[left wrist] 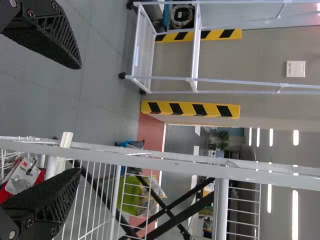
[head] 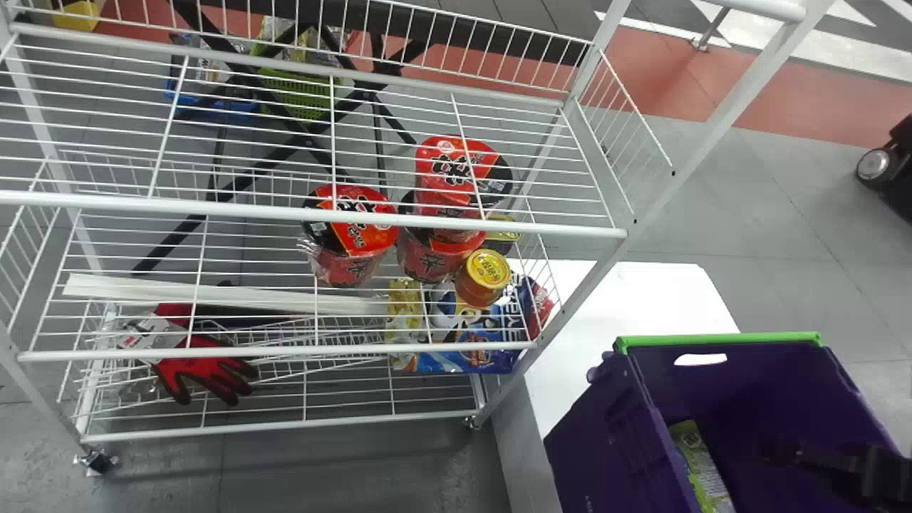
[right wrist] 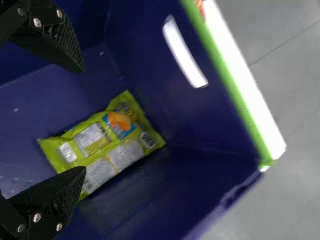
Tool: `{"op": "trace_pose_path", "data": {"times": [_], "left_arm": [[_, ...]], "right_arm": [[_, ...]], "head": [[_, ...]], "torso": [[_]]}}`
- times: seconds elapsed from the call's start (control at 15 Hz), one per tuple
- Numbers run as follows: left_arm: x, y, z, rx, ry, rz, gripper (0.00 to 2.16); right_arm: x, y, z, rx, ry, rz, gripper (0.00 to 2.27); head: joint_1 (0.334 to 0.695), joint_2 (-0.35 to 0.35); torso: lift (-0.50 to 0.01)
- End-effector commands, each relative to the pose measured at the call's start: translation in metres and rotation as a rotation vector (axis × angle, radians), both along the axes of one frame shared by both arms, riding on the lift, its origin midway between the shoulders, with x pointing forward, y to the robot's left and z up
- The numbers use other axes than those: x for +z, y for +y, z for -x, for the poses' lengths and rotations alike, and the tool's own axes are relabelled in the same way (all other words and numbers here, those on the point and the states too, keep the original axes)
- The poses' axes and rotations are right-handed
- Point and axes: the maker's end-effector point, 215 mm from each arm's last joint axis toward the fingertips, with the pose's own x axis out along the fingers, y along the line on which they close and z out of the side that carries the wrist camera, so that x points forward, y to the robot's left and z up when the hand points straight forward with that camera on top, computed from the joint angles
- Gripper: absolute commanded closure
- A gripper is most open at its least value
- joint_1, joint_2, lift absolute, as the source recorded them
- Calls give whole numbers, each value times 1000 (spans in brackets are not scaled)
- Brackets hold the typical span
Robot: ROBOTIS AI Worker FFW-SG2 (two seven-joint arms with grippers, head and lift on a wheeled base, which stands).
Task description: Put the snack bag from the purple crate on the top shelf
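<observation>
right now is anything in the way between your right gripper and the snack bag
No, nothing visible stands between the right gripper and the snack bag, which lies uncovered in the purple crate. The fingers are spread apart, with the bag ahead of them. The crate's walls rise around the bag, not in between.

Two white metal racks, one near (head: 285, 213) and one farther off (left wrist: 196, 45). One purple plastic crate (head: 605, 442), holding one flat lime-green snack bag (right wrist: 107, 142). At least three red, round, black-marked tubs (head: 356, 239), overlapping too much for a sure count. Two small round yellow-lidded containers (head: 488, 268). At least one red-and-black work glove (head: 206, 370). Behind the near rack, one lime-green plastic basket (head: 296, 89). Two yellow-and-black striped bars (left wrist: 190, 109). One square white wall plate (left wrist: 295, 69).
</observation>
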Motion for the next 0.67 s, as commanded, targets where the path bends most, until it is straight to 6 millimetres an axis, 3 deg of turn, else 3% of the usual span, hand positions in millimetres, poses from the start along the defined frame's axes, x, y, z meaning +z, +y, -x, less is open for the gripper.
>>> {"op": "trace_pose_path", "data": {"times": [0.0, 0.2, 0.33, 0.47, 0.6], "left_arm": [[5, 4, -4, 13, -14, -4, 73], [11, 5, -6, 24, -33, -4, 76], [14, 0, -7, 18, -36, 1, 76], [16, -1, -6, 16, -38, 2, 76], [15, 2, -5, 22, -32, 6, 76]], "right_arm": [[-30, -2, -2, -2, 85, -5, 127], [-63, -5, -11, -5, 174, -83, 130], [-70, -13, -11, -36, 205, -86, 127], [-75, -7, -22, -7, 229, -88, 127], [-88, 3, -16, 22, 287, -75, 130]], "head": [[695, -350], [695, -350], [695, -350], [695, -350], [695, -350]], "torso": [[-451], [-451], [-451], [-451], [-451]]}}
